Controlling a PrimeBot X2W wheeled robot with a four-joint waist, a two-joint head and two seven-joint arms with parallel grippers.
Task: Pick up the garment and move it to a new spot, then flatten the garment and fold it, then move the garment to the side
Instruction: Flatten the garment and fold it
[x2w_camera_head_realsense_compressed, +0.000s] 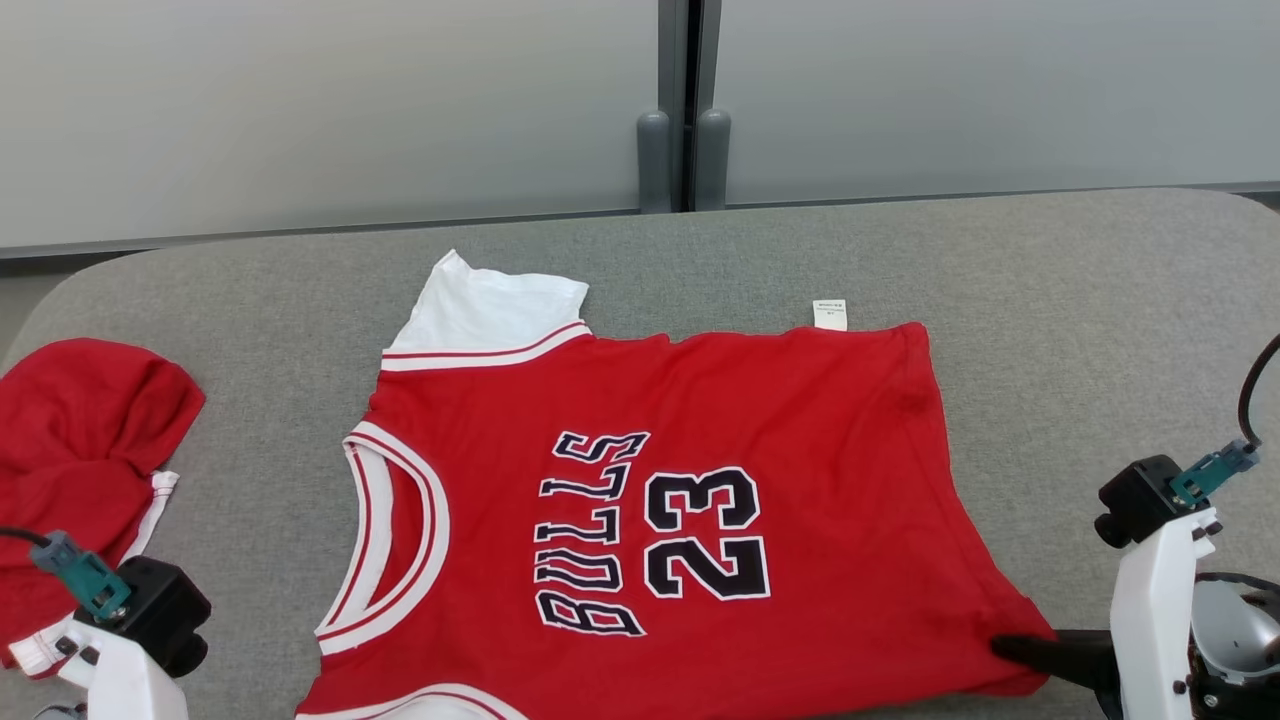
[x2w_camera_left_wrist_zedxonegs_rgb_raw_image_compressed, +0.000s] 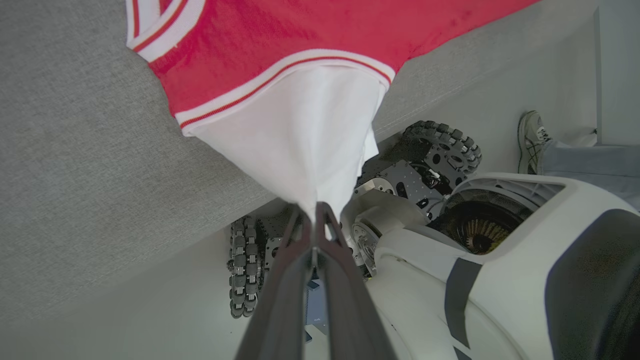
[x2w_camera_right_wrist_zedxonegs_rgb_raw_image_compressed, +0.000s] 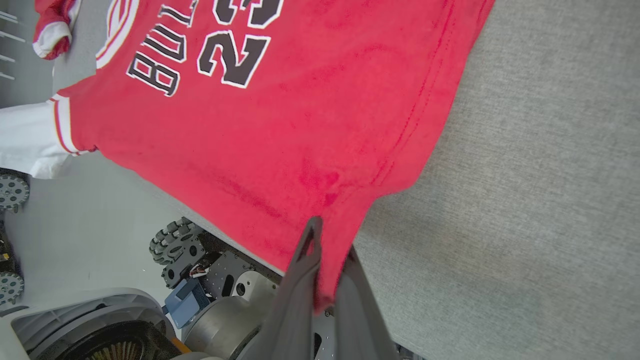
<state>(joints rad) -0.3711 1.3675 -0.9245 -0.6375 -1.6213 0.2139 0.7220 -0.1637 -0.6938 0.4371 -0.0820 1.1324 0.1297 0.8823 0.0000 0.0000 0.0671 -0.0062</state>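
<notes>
At the far left a second red garment (x2w_camera_head_realsense_compressed: 80, 440) lies crumpled in soft folds on the table (x2w_camera_head_realsense_compressed: 1050, 260), a flat top with rounded corners covered in grey woven cloth. The left gripper (x2w_camera_left_wrist_zedxonegs_rgb_raw_image_compressed: 314, 210) has its two dark fingers pressed together on the tip of the white sleeve (x2w_camera_left_wrist_zedxonegs_rgb_raw_image_compressed: 300, 135), which is stretched into a taut cone just off the table's near edge. The jersey (x2w_camera_head_realsense_compressed: 650, 500) lies spread flat mid-table, neck hole to the left and hem to the right. It is red knit with white-and-red striped trim and black lettering. A small white label (x2w_camera_head_realsense_compressed: 829, 314) sticks out at its far edge. The right gripper (x2w_camera_right_wrist_zedxonegs_rgb_raw_image_compressed: 330, 240) is clamped on the near hem corner, also at the table's edge. Bare grey surface stretches beyond the hem to the right and along the far side.
</notes>
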